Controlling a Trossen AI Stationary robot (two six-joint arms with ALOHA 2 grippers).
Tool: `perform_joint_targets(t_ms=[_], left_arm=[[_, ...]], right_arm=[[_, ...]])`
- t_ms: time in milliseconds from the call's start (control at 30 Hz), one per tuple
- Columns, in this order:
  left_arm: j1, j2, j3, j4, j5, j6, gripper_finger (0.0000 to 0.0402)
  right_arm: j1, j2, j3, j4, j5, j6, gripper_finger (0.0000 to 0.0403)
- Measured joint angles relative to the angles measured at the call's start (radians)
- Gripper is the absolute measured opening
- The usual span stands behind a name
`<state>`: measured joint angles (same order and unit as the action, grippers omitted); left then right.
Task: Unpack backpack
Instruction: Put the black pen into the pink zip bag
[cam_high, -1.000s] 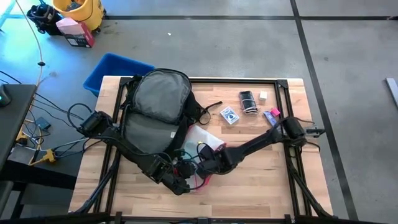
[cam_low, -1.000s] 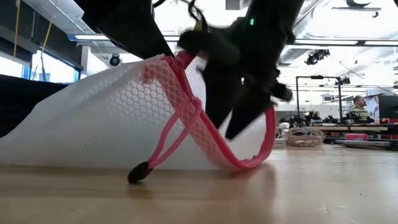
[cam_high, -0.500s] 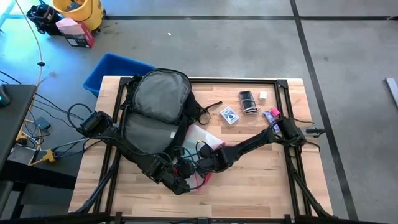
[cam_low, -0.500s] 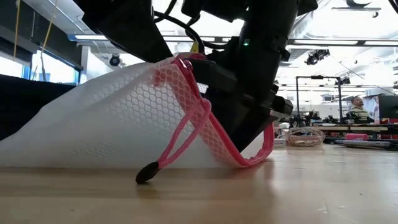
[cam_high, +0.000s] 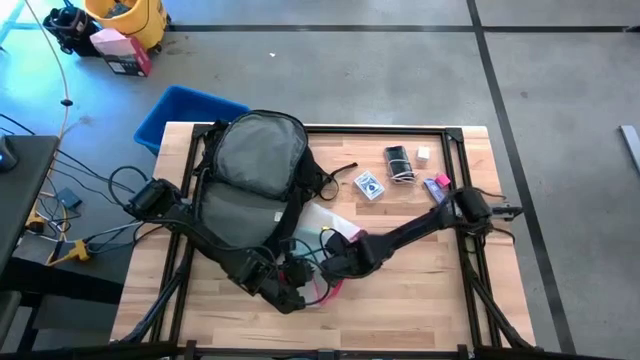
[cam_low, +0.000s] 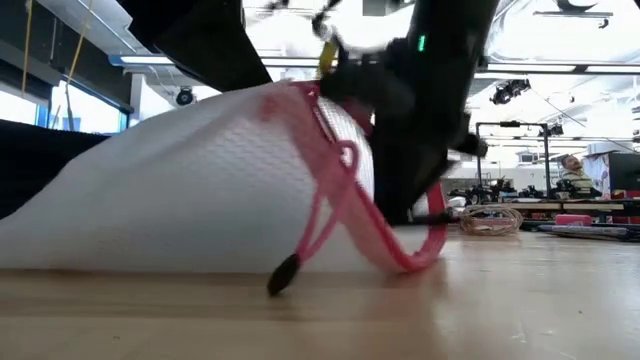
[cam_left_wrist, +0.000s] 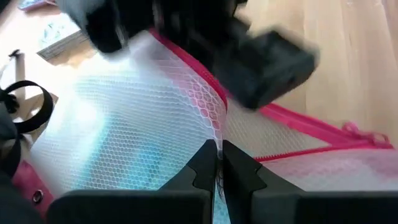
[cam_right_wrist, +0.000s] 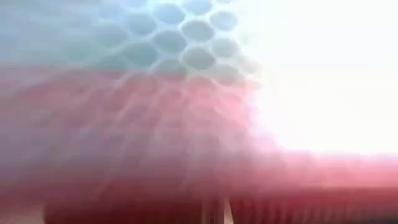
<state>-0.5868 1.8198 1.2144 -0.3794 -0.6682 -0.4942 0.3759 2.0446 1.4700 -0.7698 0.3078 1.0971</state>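
Backpack (cam_high: 252, 170) lies open, grey inside up, on the far-left part of the bench (cam_high: 420, 290). Clear mesh pouch with pink edge (cam_low: 200, 190) sits just at its near-right, on the bench. Left pincer (cam_left_wrist: 219, 163) clenched on the pouch mesh near the pink zip edge. Right pincer (cam_high: 335, 266) clamped tight at the pouch's pink edge, pressed right against the mesh. Card deck (cam_high: 369, 185), small black item (cam_high: 398, 160) and a pink-purple item (cam_high: 437, 184) lie far right. Blue bin (cam_high: 185, 112) on the floor beyond the bench.
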Motion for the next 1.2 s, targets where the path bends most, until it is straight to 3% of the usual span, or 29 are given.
perform_joint_targets(t_ms=[100, 267, 633, 767, 1000, 1200], left_arm=[[-0.003, 0.000, 0.000, -0.002, -0.026, -0.006, 0.0000], [-0.012, 0.000, 0.000, 0.002, -0.108, -0.018, 0.0000], [-0.018, 0.000, 0.000, 0.001, -0.177, -0.026, 0.0000], [-0.018, 0.000, 0.000, 0.005, -0.191, -0.026, 0.0000], [-0.024, 0.000, 0.000, 0.000, -0.195, -0.018, 0.0000], [-0.036, 0.000, -0.002, -0.041, -0.210, -0.029, 0.0000]], right_arm=[[0.020, -0.019, 0.000, -0.004, 0.052, 0.041, 0.0002], [0.023, -0.006, 0.001, 0.105, 0.051, 0.040, 0.0001], [0.022, -0.008, 0.000, -0.097, -0.006, 0.159, 0.0000], [0.024, -0.008, 0.001, 0.018, 0.007, 0.125, 0.0000], [-0.033, 0.020, 0.001, 0.355, 0.119, -0.055, 0.0003], [-0.075, 0.040, 0.001, 0.424, 0.092, -0.118, 0.0072]])
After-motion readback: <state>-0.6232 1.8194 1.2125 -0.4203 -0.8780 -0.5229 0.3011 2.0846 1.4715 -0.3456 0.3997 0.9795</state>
